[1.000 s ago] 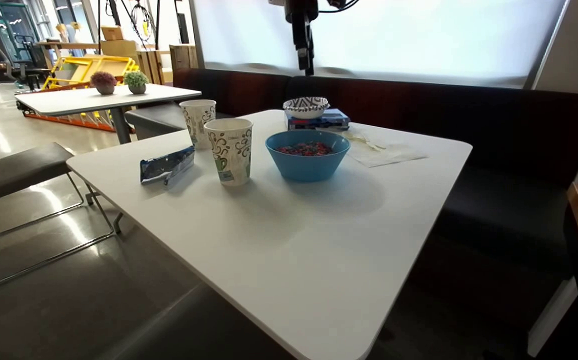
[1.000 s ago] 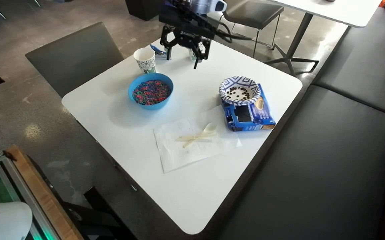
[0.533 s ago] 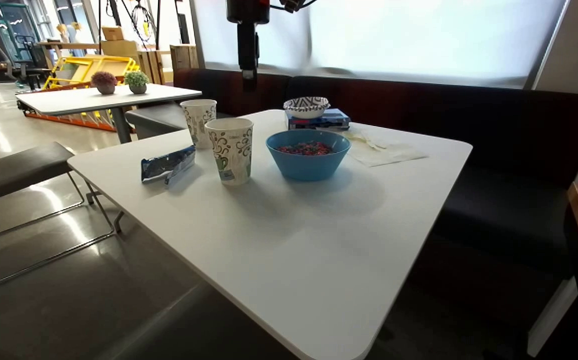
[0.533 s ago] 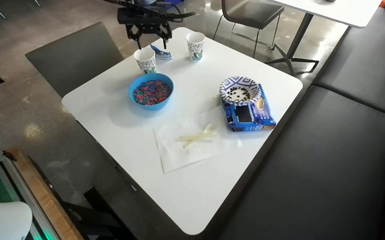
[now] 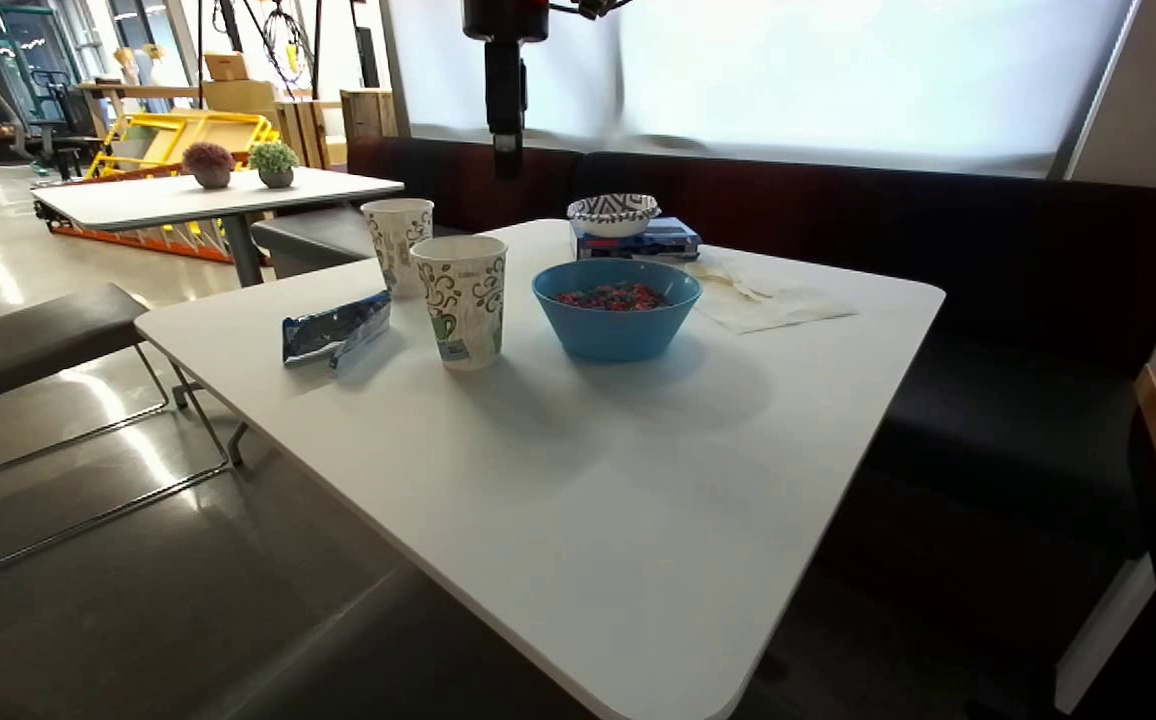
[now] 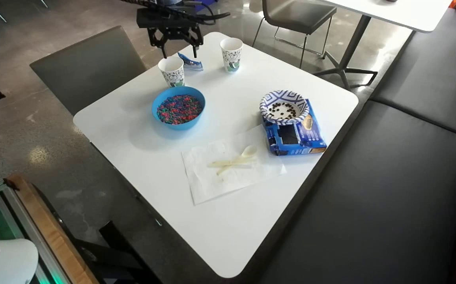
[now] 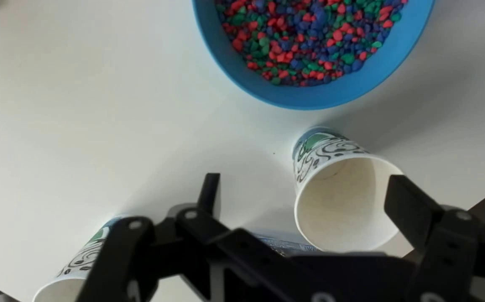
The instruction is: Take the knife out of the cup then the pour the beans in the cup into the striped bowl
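- White desk [image 6: 228,236] below: descend slowly, straight.
- Gripper [image 6: 180,55] hangs spread wide, holding nothing; lining up, it seems.
- Blue bowl [image 5: 618,338] stands near: keep off.
- Striped bowl [image 6: 285,96] sits on a box [image 6: 303,136].
- Patterned cup [image 7: 339,201] looks off-centre beneath: shift first, or we may clip the rim!
- Knife? Perhaps the pale utensil [image 6: 216,163] crossing the spoon [image 6: 248,151]; can't confirm.
- Beans [image 6: 290,112] dot the striped bowl already.

1. Your table [image 6: 228,236] is white, round-cornered.
2. On it, your blue bowl [image 5: 618,338] stands just beside a paper cup [image 6: 172,74].
3. You see a second cup [image 6: 232,59] upright and a blue packet [image 6: 191,64].
4. Napkins [image 6: 208,185] lie beside a blue box [image 6: 303,136].
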